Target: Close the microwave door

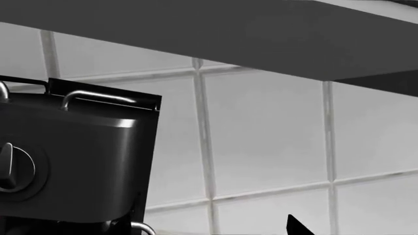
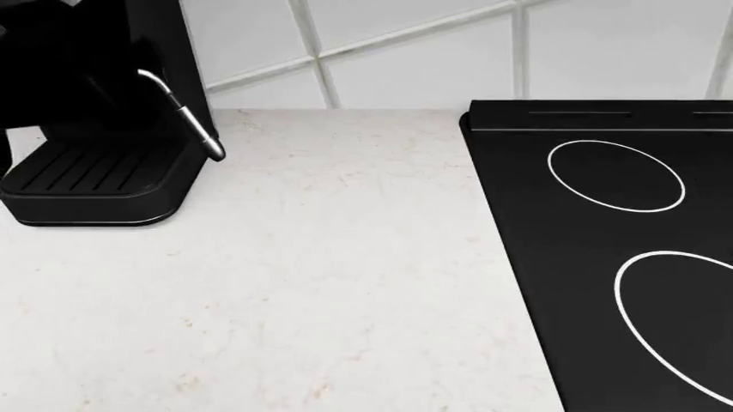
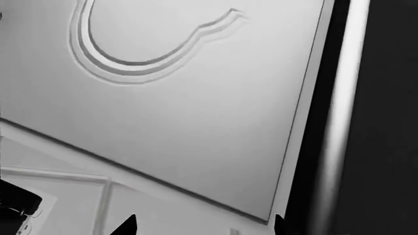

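A pale speckled counter (image 2: 309, 283) carries a coffee machine (image 2: 92, 129) beside a black stove (image 2: 607, 257). The microwave isn't plainly visible anywhere, and I cannot tell how the left arm's jaws stand. It looks like the approach step; next, find the door and push it.

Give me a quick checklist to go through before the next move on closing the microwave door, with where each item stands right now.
1. Microwave door in sight: cannot tell; the right wrist view shows a pale panel beside a dark edge with a bright strip, possibly it.
2. Microwave in head view: not ok; only the counter, coffee machine and cooktop show.
3. Right pincer open: ok; its two dark tips stand apart.
4. Left pincer state: cannot tell; only one tip shows.
5. Left arm clear of the coffee machine: cannot tell; it looms near that camera.
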Tool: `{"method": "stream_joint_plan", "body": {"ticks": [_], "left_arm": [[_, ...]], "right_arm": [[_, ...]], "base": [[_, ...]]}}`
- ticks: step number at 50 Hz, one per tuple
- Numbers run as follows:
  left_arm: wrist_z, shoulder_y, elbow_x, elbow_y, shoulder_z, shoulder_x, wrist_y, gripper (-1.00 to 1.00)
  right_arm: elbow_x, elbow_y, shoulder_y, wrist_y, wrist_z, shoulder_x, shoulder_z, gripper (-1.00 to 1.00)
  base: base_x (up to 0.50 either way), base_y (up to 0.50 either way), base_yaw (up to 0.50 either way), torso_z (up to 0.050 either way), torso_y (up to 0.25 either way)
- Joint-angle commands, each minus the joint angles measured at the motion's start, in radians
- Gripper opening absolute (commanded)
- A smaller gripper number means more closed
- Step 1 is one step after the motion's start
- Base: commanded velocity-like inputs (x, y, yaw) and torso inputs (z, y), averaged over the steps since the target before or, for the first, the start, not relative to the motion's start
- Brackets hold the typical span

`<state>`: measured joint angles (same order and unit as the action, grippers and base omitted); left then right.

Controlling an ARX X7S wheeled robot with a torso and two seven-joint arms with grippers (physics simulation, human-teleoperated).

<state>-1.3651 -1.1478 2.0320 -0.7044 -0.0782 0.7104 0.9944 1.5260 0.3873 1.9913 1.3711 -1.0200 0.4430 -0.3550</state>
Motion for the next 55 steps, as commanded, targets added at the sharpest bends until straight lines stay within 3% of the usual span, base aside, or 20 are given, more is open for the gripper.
{"method": "stream_joint_plan", "body": {"ticks": [1,39,55], "left_arm": [[0.015,0.015,-0.022,-0.004,0.004,-0.002,0.002,1.00],[0.022,0.028,-0.030,-0.023,0.027,0.008,-0.019,1.00],[0.030,0.033,-0.036,-0.026,0.031,0.013,-0.027,1.00]], "right_arm": [[-0.048,-0.066,0.138,0.002,0.063,-0.012,-0.018,1.00],[-0.477,-0.328,0.337,-0.167,0.452,0.035,-0.215,1.00],[-0.681,-0.504,0.357,-0.253,0.623,-0.008,-0.266,1.00]], "base": [[0.00,0.00,0.00,0.000,0.000],[0.00,0.00,0.00,0.000,0.000],[0.00,0.00,0.00,0.000,0.000]]}}
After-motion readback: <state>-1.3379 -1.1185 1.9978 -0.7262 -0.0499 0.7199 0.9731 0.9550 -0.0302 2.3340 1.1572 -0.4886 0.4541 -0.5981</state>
